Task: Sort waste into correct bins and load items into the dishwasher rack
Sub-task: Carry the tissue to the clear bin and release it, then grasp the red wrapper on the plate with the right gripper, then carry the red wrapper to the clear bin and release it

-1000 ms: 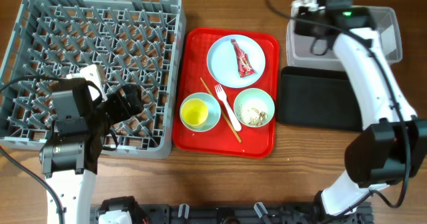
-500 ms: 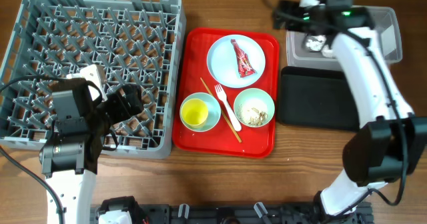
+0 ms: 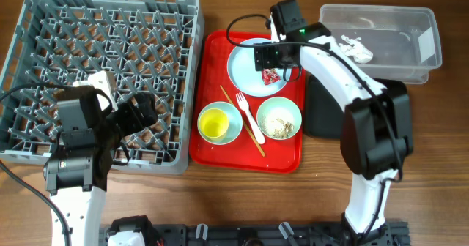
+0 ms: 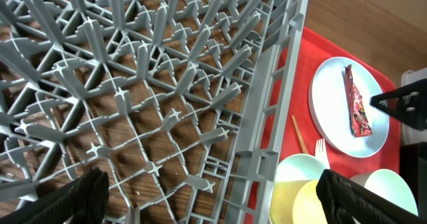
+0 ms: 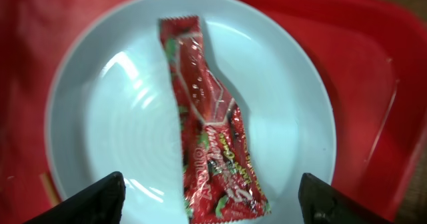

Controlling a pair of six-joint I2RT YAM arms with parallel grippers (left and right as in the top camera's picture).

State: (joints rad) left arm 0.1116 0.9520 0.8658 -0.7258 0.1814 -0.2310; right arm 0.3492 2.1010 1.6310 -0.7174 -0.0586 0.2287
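Peering overhead, I find the red snack wrapper mostly hidden by my right gripper; the wrist camera shows it whole, jaws spread. Left gripper likewise spread.

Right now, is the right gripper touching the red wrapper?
Apart. Right wrist view: open right gripper straddles the red wrapper, white plate showing on both sides between.

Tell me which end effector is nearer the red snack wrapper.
Right: the right end effector hangs open directly over the wrapper; the left end effector sits over the grey plastic rack.
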